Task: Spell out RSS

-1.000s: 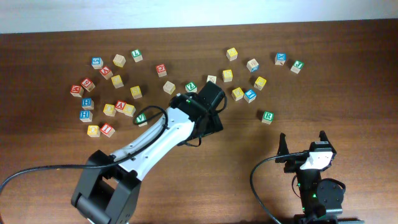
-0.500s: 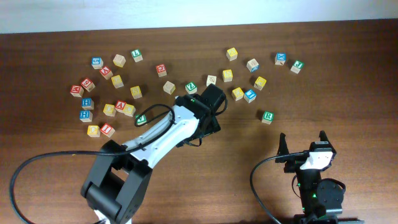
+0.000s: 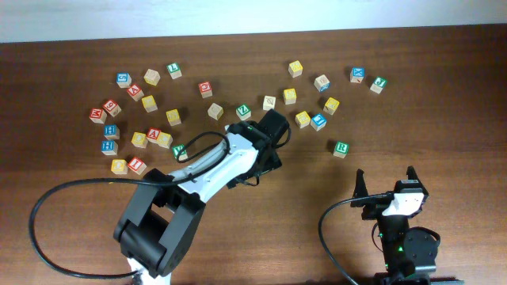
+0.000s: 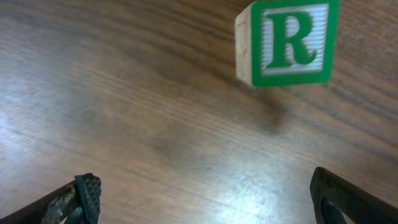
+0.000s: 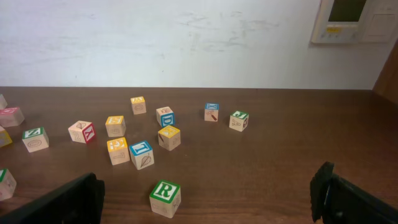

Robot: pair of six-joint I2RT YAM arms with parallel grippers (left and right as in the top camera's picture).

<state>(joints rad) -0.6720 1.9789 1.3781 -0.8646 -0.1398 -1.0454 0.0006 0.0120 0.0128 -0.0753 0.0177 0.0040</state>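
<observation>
The left arm has come lower, and the left tool (image 4: 204, 186) gapes empty short of the green R cube (image 4: 289, 43) on the desk (image 4: 124, 93), so fetching R seems the step, needing a forward straddle, while the right tool (image 3: 388, 182) sits open.

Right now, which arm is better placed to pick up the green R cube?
Left, probably. The left tool, open, is extended, and the green R cube sits close ahead in its wrist view. The right tool, also open, is parked back at its base, though the cube lies on its side.
</observation>
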